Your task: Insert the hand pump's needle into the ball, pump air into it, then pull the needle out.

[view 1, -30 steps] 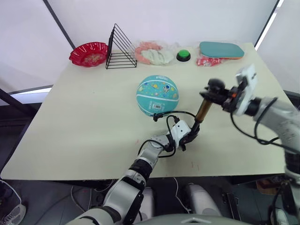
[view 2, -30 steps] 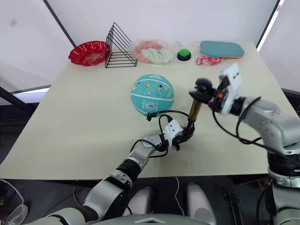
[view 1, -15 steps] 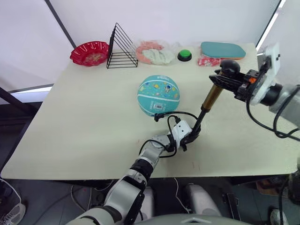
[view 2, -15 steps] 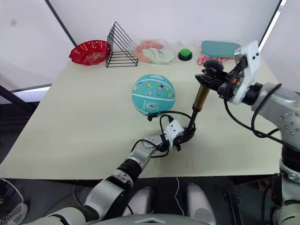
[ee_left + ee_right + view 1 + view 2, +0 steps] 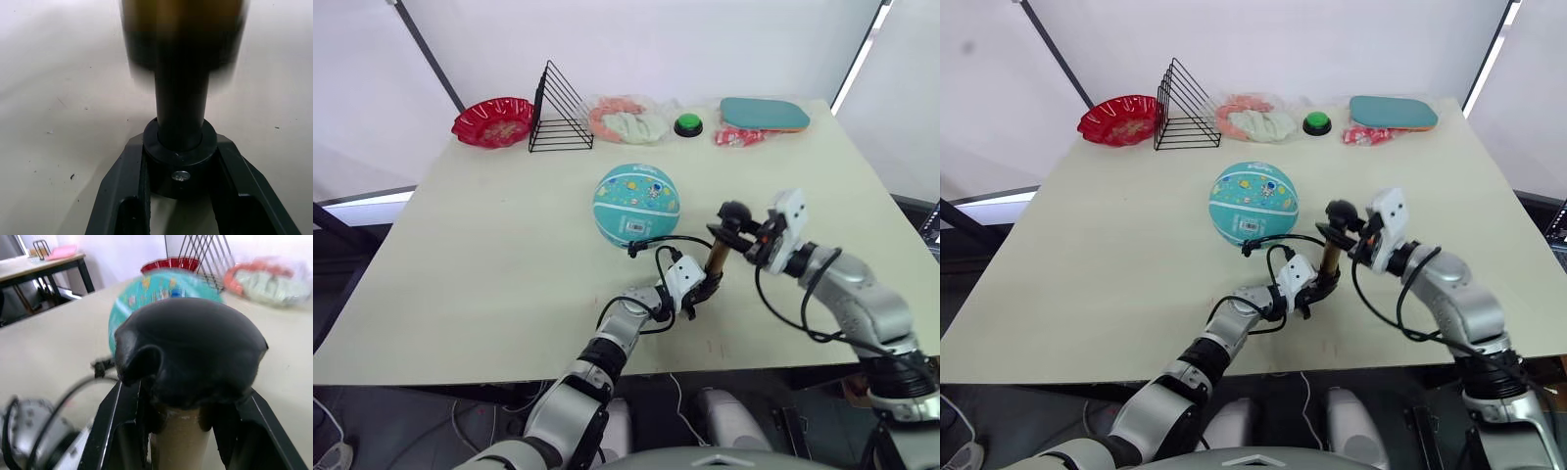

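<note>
**Pump braced at both ends beside the ball**

Head view: your left gripper (image 5: 702, 285) clamps the base of the slim gold hand pump (image 5: 714, 257); the teal-blue printed ball (image 5: 636, 204) sits just beyond.

Left wrist: fingers (image 5: 131, 181) pinch the black foot. It looks rigid, slippery, so hold low.

Right wrist: your right gripper (image 5: 182, 406) closes under the black T-handle (image 5: 188, 350).

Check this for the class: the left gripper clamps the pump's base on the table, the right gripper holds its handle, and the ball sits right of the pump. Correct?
One thing is wrong. The left eye view shows the ball left of the pump, not right. The left gripper does clamp the base on the table, and the right gripper does hold the handle.
</note>
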